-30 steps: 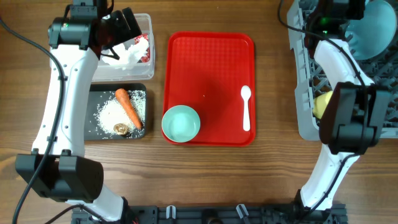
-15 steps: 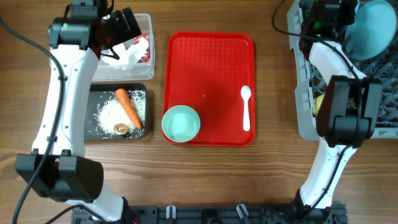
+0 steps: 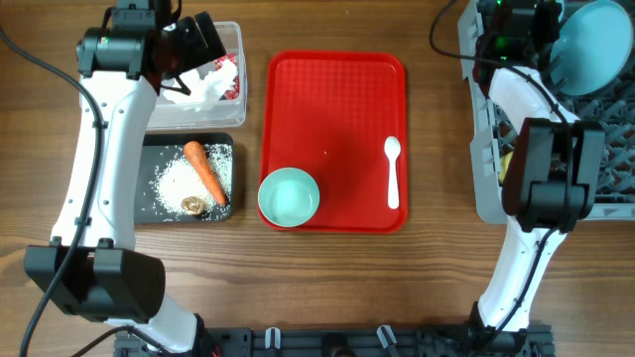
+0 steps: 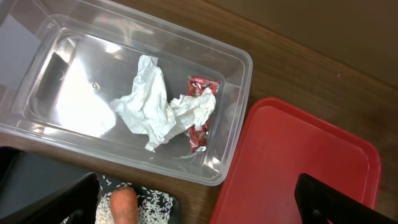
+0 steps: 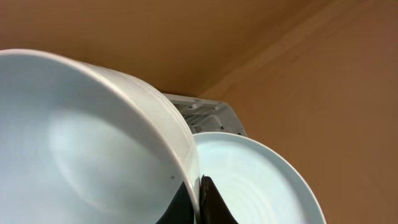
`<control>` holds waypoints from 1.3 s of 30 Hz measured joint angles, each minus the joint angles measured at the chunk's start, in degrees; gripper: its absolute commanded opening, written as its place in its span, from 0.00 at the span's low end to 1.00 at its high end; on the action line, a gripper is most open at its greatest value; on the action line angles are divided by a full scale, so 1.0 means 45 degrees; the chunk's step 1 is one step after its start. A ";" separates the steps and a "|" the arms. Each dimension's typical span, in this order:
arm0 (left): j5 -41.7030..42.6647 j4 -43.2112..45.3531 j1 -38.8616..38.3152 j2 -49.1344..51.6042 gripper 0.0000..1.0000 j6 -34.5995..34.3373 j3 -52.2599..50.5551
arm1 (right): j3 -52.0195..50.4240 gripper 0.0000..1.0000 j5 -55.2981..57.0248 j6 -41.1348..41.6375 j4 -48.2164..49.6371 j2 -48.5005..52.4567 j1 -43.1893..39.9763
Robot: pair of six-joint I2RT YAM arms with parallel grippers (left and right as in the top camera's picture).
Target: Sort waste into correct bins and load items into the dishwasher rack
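My right gripper [image 5: 199, 200] is shut on the rim of a pale blue bowl [image 5: 93, 155], held tilted above the back of the grey dishwasher rack [image 3: 488, 149]. A light blue plate [image 5: 255, 180] stands just behind the bowl. In the overhead view the bowl [image 3: 598, 32] shows at the top right. My left gripper [image 4: 194, 206] hangs open over the clear tub [image 4: 239, 62], which holds a white tissue [image 4: 149, 102] and a red wrapper [image 4: 200, 115]. The black tray [image 3: 151, 203] carries a carrot [image 3: 205, 171], rice [image 3: 177, 180] and a brown lump [image 3: 192, 205].
A red serving tray [image 3: 332, 99] lies mid-table with a mint bowl [image 3: 289, 196] at its front left corner and a white spoon [image 3: 393, 171] at its right. A yellow cup [image 3: 512, 167] sits in the rack beside my right arm.
The right gripper has moved lower over the rack, and the bowl it holds has tipped more upright. The left arm has not moved.
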 measured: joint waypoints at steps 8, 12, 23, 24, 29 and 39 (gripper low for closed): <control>0.0000 0.0000 0.0000 0.0000 1.00 0.0000 0.0000 | 0.0000 0.16 0.0500 -0.0010 -0.0282 0.0024 0.0427; 0.0000 0.0005 0.0000 0.0000 1.00 0.0000 0.0000 | -0.0005 0.38 0.0855 -0.0117 -0.1127 0.0092 0.0646; -0.0005 0.0000 0.0000 0.0000 1.00 0.0000 0.0000 | -0.0005 0.73 0.1054 -0.0092 -0.2161 0.0170 0.1593; 0.0000 0.0000 0.0000 0.0000 1.00 0.0000 0.0000 | -0.0005 0.73 0.1049 -0.0092 -0.2157 0.0170 0.1690; 0.0000 0.0000 0.0000 0.0000 1.00 0.0000 0.0000 | -0.0005 0.75 0.1049 -0.0092 -0.2152 0.0170 0.2118; -0.0005 0.0000 0.0000 -0.0005 1.00 0.0000 0.0000 | -0.0005 0.78 0.1049 0.0102 -0.1486 0.0078 0.2142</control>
